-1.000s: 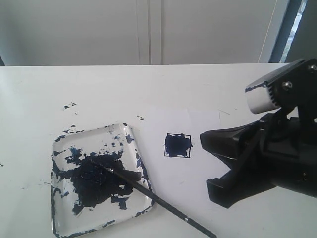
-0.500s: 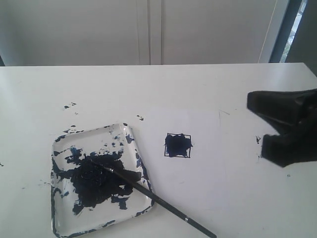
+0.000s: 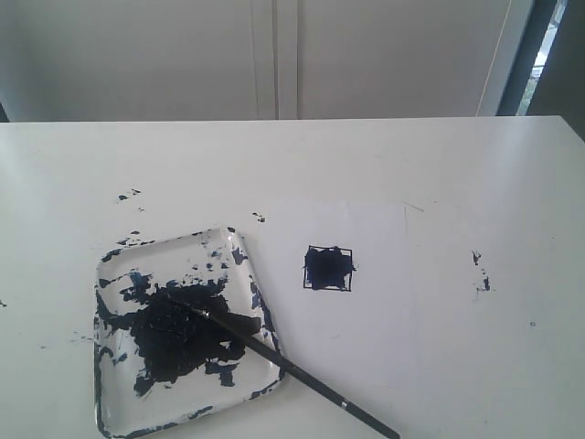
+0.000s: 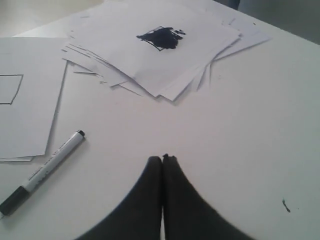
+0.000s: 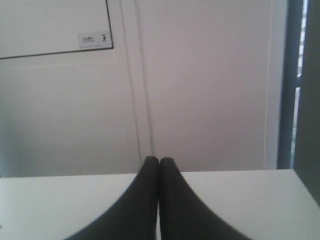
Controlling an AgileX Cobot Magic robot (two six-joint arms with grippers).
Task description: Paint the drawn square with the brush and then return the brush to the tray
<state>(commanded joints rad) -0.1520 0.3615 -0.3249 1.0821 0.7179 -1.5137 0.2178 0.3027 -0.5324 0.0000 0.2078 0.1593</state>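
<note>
The tray [image 3: 174,251], blotched with dark blue paint, sits at the front left of the table. The brush [image 3: 283,364] lies with its bristles in the tray's paint and its handle running over the rim toward the front edge, untouched. To the right of the tray, the drawn square [image 3: 329,268] is smeared dark blue inside. Neither gripper shows in the exterior view. My left gripper [image 4: 162,158] is shut and empty above bare table. My right gripper [image 5: 159,159] is shut and empty, facing the wall.
Paint specks [image 3: 128,195] dot the table behind the tray and at the right [image 3: 479,265]. In the left wrist view lie a pile of sheets [image 4: 190,60] topped by a dark-painted square, a marker pen [image 4: 42,172] and a sheet [image 4: 30,100] with an unpainted outline.
The right gripper, open beside the square a second ago, drew off to the right and left the exterior view. Brush, tray and square have not moved.
</note>
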